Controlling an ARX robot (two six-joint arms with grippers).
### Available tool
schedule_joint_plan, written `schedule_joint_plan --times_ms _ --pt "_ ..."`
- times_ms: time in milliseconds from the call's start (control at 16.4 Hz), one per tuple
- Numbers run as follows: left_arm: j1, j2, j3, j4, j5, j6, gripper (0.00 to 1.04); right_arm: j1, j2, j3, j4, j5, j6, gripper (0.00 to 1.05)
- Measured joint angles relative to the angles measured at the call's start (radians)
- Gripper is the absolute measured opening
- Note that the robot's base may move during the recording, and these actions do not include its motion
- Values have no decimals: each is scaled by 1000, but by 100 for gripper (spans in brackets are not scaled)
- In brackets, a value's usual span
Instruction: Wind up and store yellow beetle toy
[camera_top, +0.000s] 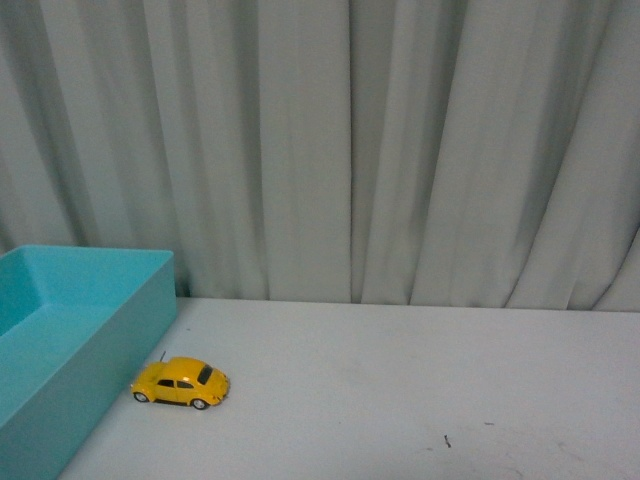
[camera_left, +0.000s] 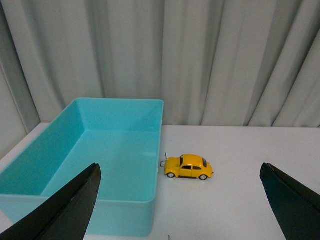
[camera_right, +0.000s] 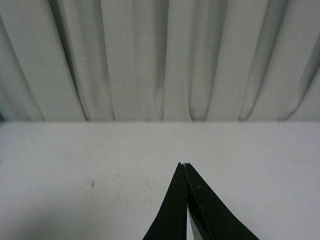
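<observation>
You're at the opening step, as I judge it, with nothing grasped yet. The small yellow Beetle-shaped toy car (camera_top: 181, 382) stands on its wheels on the white tabletop (camera_top: 400, 400), toward 8 o'clock in the front view. It is just beside the open turquoise plastic box (camera_top: 60, 330) at the box's 3 o'clock, not inside it. Your left gripper (camera_left: 180, 167) hangs short of the car, jaws spread wide and empty. Your right gripper (camera_right: 186, 166) is pinched together on nothing. Next, bring the left jaws down squarely across the car's sides.
</observation>
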Motion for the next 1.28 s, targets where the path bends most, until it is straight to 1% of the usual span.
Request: schedule_joint_plan --times_ms 61,305,366,549,732,793,854,1159,1220,1281 --pt "0 0 0 0 1 0 98 0 -56 0 1 1 0 2" --pt "0 0 0 0 0 0 98 0 -55 0 -10 2 0 2" --pt "0 0 0 0 0 0 98 0 -55 0 -10 2 0 9" --pt "0 0 0 0 0 0 98 0 -55 0 -10 2 0 47" --pt "0 0 0 0 0 0 98 0 -55 0 -10 2 0 90" --pt "0 0 0 0 0 0 98 0 -55 0 -10 2 0 100" --pt "0 0 0 0 0 0 98 0 -55 0 -10 2 0 97" --pt "0 0 0 0 0 0 98 0 -55 0 -10 2 0 98" --pt "-9 21 29 -97 -14 -52 98 0 -55 0 -10 2 0 98" --pt "-48 224 137 -244 -71 -225 98 0 -55 0 -10 2 0 98"
